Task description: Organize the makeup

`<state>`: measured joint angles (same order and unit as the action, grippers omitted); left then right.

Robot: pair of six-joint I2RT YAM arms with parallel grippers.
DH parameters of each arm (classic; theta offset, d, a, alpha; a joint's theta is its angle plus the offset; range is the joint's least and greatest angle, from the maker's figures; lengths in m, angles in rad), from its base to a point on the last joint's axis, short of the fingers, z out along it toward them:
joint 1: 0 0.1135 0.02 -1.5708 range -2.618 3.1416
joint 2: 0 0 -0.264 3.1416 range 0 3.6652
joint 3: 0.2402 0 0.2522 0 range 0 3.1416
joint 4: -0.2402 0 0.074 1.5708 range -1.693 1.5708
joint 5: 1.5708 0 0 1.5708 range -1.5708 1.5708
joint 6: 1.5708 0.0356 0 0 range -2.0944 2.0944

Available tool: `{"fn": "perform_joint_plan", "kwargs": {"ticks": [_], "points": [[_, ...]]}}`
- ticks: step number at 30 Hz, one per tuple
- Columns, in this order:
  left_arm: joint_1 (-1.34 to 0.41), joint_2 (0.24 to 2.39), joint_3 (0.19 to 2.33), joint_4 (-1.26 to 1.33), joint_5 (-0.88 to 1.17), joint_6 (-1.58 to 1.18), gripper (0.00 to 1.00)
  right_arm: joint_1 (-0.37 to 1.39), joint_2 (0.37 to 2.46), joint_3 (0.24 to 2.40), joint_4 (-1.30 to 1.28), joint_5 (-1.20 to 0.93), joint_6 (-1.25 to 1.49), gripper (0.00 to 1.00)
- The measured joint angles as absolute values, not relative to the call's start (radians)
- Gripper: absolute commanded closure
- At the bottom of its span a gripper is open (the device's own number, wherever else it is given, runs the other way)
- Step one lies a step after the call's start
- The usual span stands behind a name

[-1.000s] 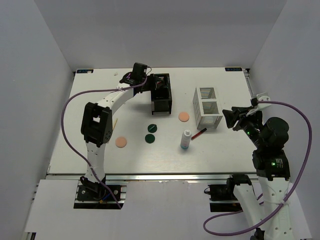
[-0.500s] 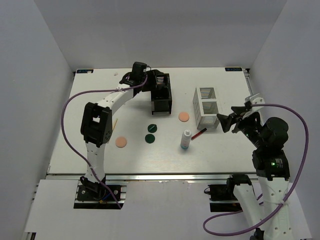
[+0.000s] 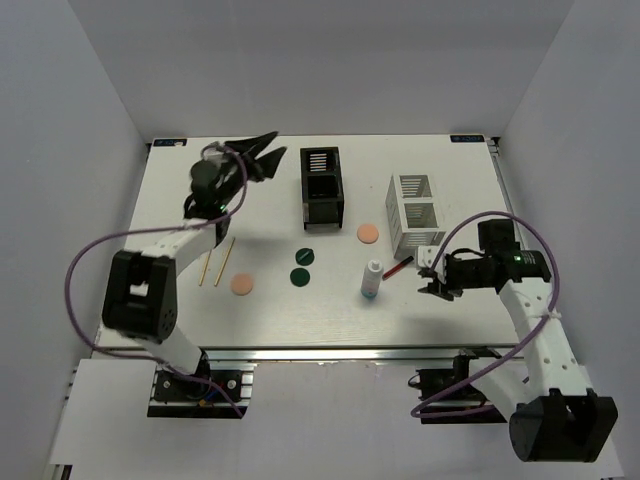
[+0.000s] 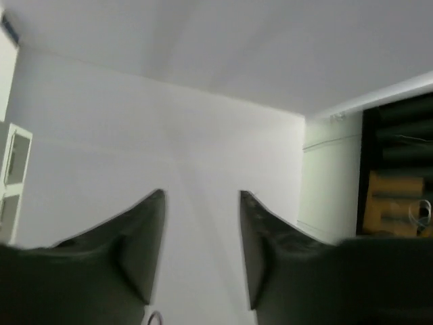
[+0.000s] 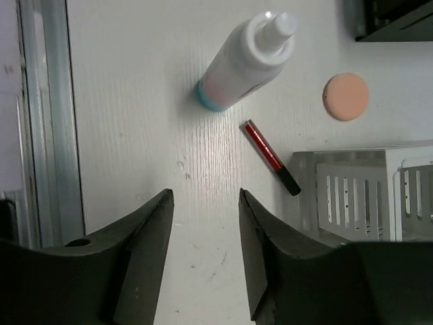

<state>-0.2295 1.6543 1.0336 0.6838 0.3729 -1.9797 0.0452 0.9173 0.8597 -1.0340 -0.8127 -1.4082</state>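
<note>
While wide open and empty, lower right gripper (image 5: 203, 194) over red pencil tube (image 5: 269, 156) — lying just beside white organizer box (image 5: 352, 196) — and straddle mid-shaft squarely, steering clear of white bottle (image 5: 243, 61).

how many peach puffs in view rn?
2. One puff lies left of the green discs; the other puff sits just left of the white box. More could be hidden inside it or the black box.

Your left gripper (image 3: 265, 153) tilts upward, jaws apart, left of the black organizer (image 3: 321, 186). Your right gripper (image 3: 430, 272) faces down, jaws parted, well right of it.
</note>
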Motion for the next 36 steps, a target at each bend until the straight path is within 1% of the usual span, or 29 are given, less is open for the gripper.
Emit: {"fn": "perform_joint_plan", "kwargs": {"ticks": [1,2,3,4,7,8,12,15,20,23,28,36], "points": [[-0.198,1.605,0.958,0.767,0.396,-1.967,0.39,0.049,0.944,0.855,-1.047,-0.800,-1.458,0.47],[-0.168,1.559,0.896,0.818,0.418,-1.947,0.38,0.055,0.965,0.851,-1.052,-0.780,-1.501,0.40],[-0.134,1.504,0.835,0.847,0.444,-1.917,0.37,0.065,0.982,0.847,-1.050,-0.764,-1.535,0.25],[-0.115,1.456,0.793,0.848,0.466,-1.870,0.36,0.080,1.001,0.842,-1.046,-0.746,-1.558,0.24],[-0.108,1.299,0.725,0.731,0.525,-1.697,0.33,0.133,1.058,0.822,-1.011,-0.697,-1.608,0.26],[-0.111,1.238,0.711,0.667,0.536,-1.629,0.31,0.153,1.076,0.814,-0.994,-0.681,-1.610,0.29],[-0.115,1.006,0.659,0.467,0.562,-1.419,0.31,0.241,1.134,0.775,-0.884,-0.611,-1.593,0.36],[-0.114,0.903,0.617,0.360,0.567,-1.325,0.31,0.293,1.170,0.757,-0.787,-0.563,-1.556,0.40],[-0.113,0.814,0.546,0.160,0.560,-1.222,0.30,0.323,1.237,0.754,-0.636,-0.490,-1.475,0.43],[-0.113,0.783,0.543,0.088,0.554,-1.187,0.30,0.324,1.291,0.757,-0.570,-0.463,-1.446,0.44],[-0.113,0.733,0.543,0.011,0.538,-1.128,0.30,0.326,1.359,0.770,-0.540,-0.459,-1.415,0.44],[-0.113,0.732,0.543,-0.037,0.527,-1.082,0.30,0.327,1.368,0.772,-0.490,-0.490,-1.367,0.44]]}}
